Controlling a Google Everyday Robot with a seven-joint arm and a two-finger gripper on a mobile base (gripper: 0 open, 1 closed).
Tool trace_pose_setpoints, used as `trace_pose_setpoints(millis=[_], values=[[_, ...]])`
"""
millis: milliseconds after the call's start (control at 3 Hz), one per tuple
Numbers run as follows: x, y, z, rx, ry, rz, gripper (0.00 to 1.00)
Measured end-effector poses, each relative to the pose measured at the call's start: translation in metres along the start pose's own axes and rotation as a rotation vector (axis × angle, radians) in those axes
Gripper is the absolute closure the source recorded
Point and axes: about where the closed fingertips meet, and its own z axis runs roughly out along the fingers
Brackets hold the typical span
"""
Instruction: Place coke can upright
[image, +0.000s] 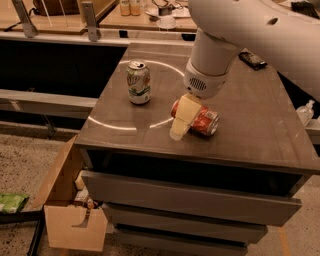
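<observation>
Whether the fingers (184, 112) are closed cannot be told. The gripper (179, 129) is placed at the left end of the coke can (205, 121), which is lying sideways near the table's (250, 107) front edge; uprighting is not yet done.

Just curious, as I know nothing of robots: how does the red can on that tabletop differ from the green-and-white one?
The coke can is red; the green-and-white soda can is paler. The coke can lies on its side; the other stands upright. The gripper is down at the coke can, over its end nearer the upright can, which stands alone. Both are similar-sized soda cans on one tabletop.
</observation>
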Motion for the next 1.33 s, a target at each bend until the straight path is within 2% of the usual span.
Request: trace_pose_setpoints(millis=[333, 1000, 1333], values=[[-0.016, -0.005, 0.018, -0.020, -0.008, 0.031, 0.19], [-0.032, -0.015, 0.027, -0.029, -0.023, 0.028, 0.65], [-0.035, -0.022, -0.007, 0.006, -0.229, -0.008, 0.96]])
